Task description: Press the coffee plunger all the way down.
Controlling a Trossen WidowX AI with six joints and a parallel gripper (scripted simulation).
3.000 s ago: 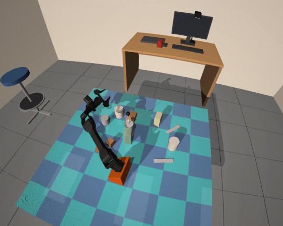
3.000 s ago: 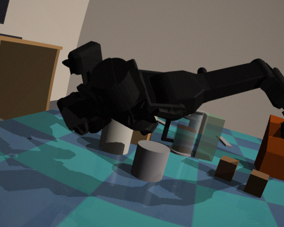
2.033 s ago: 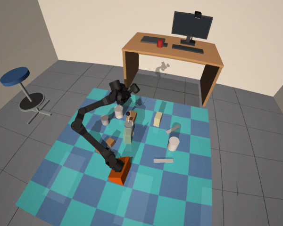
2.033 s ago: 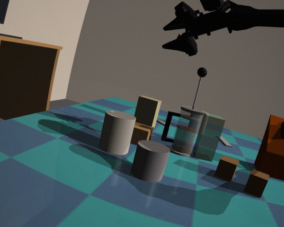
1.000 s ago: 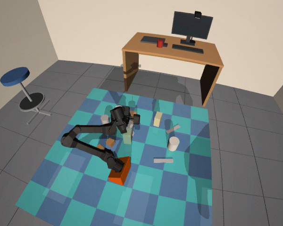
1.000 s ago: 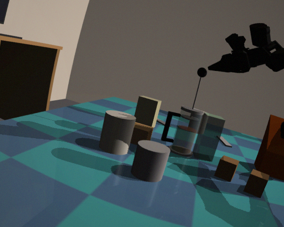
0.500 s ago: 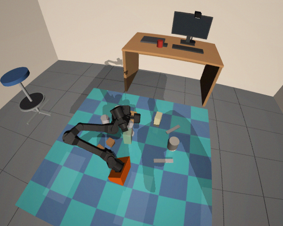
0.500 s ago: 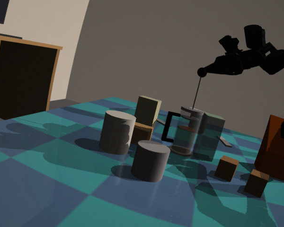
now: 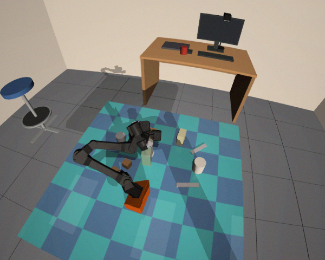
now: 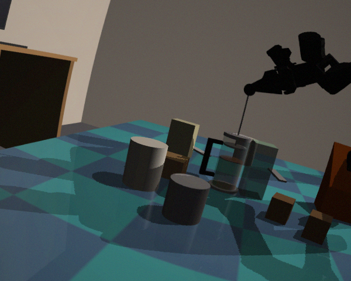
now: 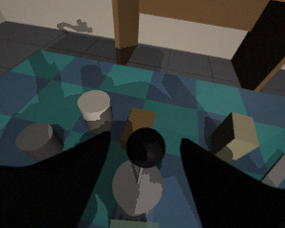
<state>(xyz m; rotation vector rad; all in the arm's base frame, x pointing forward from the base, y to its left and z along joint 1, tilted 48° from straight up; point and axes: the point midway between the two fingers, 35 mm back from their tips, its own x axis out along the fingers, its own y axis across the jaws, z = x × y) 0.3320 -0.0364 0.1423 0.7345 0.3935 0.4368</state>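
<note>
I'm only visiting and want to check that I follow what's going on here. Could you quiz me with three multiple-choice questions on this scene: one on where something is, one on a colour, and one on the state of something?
1. Where is the black knob of the plunger?
A) lying on the mat
B) between the fingers of the gripper
C) on the desk

2. What colour is the cup on the desk?
A) red
B) green
C) white

3. How does the plunger rod stand?
A) pushed fully down
B) pulled right out
C) raised high above the lid

Answers:
1 B: the wrist view shows the knob between the two fingers, with a gap on either side.
2 A: the top view shows a red cup by the keyboard.
3 C: the exterior view shows a long stretch of rod above the lid.
</note>
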